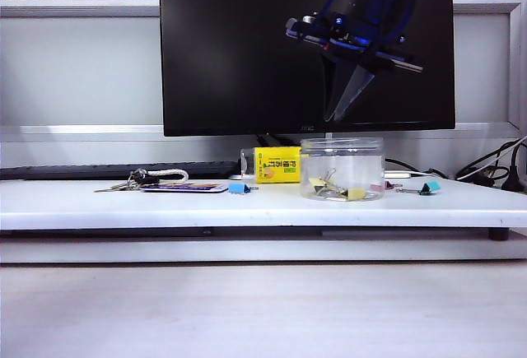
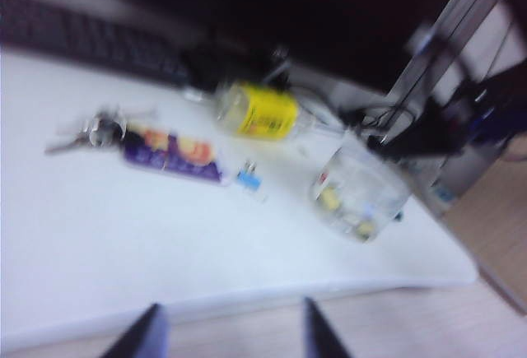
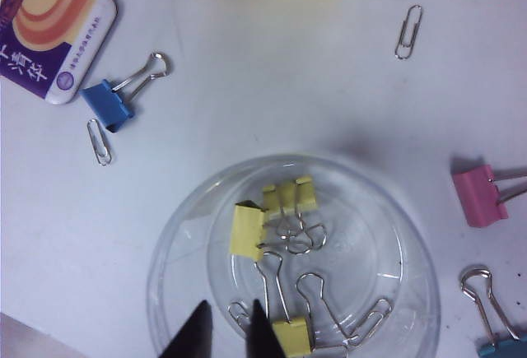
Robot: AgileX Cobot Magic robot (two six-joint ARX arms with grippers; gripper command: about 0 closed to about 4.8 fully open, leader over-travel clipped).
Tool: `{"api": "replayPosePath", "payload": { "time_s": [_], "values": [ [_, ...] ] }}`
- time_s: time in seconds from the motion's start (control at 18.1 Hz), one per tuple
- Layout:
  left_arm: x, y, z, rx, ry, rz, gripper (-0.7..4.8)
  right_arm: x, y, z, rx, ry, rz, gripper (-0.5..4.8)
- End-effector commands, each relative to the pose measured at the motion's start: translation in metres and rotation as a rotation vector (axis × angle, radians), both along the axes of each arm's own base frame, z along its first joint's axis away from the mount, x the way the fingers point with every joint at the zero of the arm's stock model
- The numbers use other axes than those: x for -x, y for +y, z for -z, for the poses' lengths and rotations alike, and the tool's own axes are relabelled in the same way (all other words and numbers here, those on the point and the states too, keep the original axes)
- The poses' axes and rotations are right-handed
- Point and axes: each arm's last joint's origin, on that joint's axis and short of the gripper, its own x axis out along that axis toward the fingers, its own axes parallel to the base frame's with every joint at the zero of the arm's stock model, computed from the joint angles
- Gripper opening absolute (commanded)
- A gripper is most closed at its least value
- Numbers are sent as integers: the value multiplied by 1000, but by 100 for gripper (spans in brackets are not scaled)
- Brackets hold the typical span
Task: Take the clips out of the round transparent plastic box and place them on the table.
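Three binder clips [image 3: 284, 271] and some paper clips lie in the box [image 3: 177, 259]; the nearly clenched, empty right tool [image 3: 229, 329] above should descend centred on one, while the released left tool [image 2: 235, 333] waits off the surface [image 1: 123, 202].

Large dark monitor [image 1: 306, 45] against a pale paneled wall [image 1: 78, 62], black keyboard [image 1: 115, 170] below, cables [image 1: 494, 169] at right.

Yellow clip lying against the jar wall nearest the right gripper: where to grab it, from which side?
Judging from the right wrist view, take the yellow clip by its body, coming straight down through the open top of the round transparent plastic box. It lies flat and the wall blocks any side approach. The right gripper hangs just above, jaws slightly apart. The wire handles look too thin and tangled.
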Motion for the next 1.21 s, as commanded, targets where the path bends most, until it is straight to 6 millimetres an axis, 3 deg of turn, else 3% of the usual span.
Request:
{"api": "replayPosePath", "payload": {
  "time_s": [0.06, 0.22, 0.44, 0.66, 0.77, 0.94, 1.21],
  "values": [
    [5, 0, -37, -51, -8, 16, 219, 0, 1, -4, -2, -26, -13, 68],
    [-12, -6, -80, -114, 28, 211, 219, -1, 2, -2, -1, -21, -18, 68],
    [-68, -31, -106, -223, 127, 375, 219, -2, 3, 7, 15, 34, -52, 68],
    [-87, -98, -100, -535, 106, 300, 218, -8, 6, 18, 26, 46, -52, 68],
    [-89, -124, -93, -561, 77, 311, 218, -13, 7, 26, 34, 59, -51, 68],
    [-98, -137, -85, -502, 126, 279, 219, -19, 11, 36, 37, 62, -53, 71],
    [-104, -142, -79, -512, 138, 279, 218, -29, 13, 45, 28, 33, -53, 127]
  ]
}}
